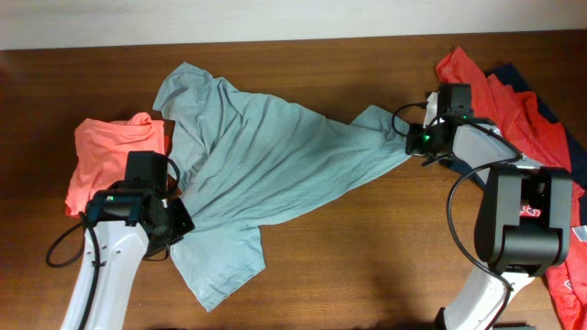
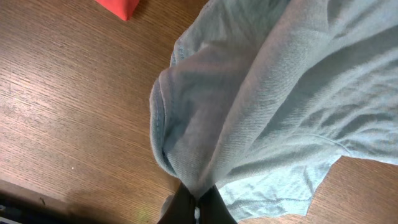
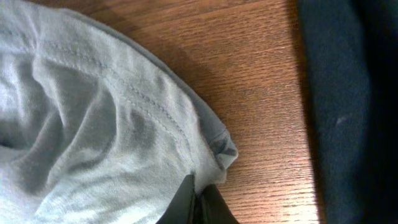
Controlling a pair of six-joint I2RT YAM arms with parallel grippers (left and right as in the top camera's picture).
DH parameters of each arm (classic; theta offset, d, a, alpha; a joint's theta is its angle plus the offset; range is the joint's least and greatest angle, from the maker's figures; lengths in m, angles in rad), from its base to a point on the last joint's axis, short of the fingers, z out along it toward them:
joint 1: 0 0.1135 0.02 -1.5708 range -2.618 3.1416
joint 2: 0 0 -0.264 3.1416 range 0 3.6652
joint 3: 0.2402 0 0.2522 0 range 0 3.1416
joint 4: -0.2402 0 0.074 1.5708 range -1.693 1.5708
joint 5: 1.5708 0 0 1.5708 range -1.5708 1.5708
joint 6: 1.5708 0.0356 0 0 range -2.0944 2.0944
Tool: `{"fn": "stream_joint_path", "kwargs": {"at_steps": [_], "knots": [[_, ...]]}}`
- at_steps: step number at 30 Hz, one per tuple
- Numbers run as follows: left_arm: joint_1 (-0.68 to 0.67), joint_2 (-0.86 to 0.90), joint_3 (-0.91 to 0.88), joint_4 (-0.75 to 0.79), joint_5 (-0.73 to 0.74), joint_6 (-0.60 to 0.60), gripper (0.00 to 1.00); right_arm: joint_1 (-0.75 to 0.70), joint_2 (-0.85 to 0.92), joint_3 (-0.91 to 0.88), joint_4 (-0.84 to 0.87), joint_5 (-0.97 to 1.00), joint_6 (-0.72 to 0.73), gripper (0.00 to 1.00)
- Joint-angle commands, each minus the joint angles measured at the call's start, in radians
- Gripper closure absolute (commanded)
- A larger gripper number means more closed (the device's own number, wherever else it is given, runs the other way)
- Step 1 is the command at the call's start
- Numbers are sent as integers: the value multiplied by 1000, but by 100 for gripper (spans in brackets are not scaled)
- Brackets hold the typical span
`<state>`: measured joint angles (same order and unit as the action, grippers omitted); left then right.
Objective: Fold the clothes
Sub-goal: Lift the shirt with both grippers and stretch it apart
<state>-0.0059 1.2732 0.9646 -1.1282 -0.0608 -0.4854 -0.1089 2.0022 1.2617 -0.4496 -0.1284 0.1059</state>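
Now left gripper (image 2: 198, 198), right gripper (image 3: 198, 193) tight on grey-blue T-shirt (image 1: 266, 151); print (image 1: 530, 213) on red shirt (image 1: 541, 137) unreadable.

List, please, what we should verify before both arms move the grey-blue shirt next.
1. Left end effector grips the grey-blue shirt: ok, shut on an edge.
2. Right end effector grips it: ok, shut on a hemmed corner.
3. Shirt lies flat: not ok, creased and bunched.
4. Orange shirt apart from it: cannot tell, edges meet.
5. Red shirt away from right arm: not ok, it lies beneath.
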Motion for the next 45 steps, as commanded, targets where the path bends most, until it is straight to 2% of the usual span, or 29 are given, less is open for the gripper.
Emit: {"fn": "stream_joint_path", "kwargs": {"at_steps": [1, 4, 10, 15, 21, 25, 27, 33, 40, 45], "knots": [[5, -12, -7, 7, -15, 20, 100, -5, 0, 17, -37, 10, 3, 96], [5, -13, 12, 17, -15, 32, 100, -5, -53, 53, -123, 10, 3, 96], [5, -13, 169, 5, -31, 144, 100, -5, -267, 167, -348, 68, 3, 96], [28, -13, 364, -59, -37, 144, 100, -5, -504, 291, -540, 175, 3, 96], [63, -13, 637, -146, 6, 196, 100, -5, -745, 455, -649, 190, 6, 96], [66, -13, 818, -209, 55, 203, 100, -5, -828, 567, -708, 190, 6, 96], [66, -13, 905, -241, 96, 226, 100, -5, -855, 613, -732, 191, 6, 96], [66, -17, 1135, -335, 92, 245, 100, -5, -893, 721, -800, 227, 6, 96], [66, -13, 1181, -334, 92, 244, 100, -5, -855, 734, -829, 235, 6, 96], [66, 85, 1181, -321, 126, 244, 100, -5, -726, 734, -853, 233, 6, 96]]}}
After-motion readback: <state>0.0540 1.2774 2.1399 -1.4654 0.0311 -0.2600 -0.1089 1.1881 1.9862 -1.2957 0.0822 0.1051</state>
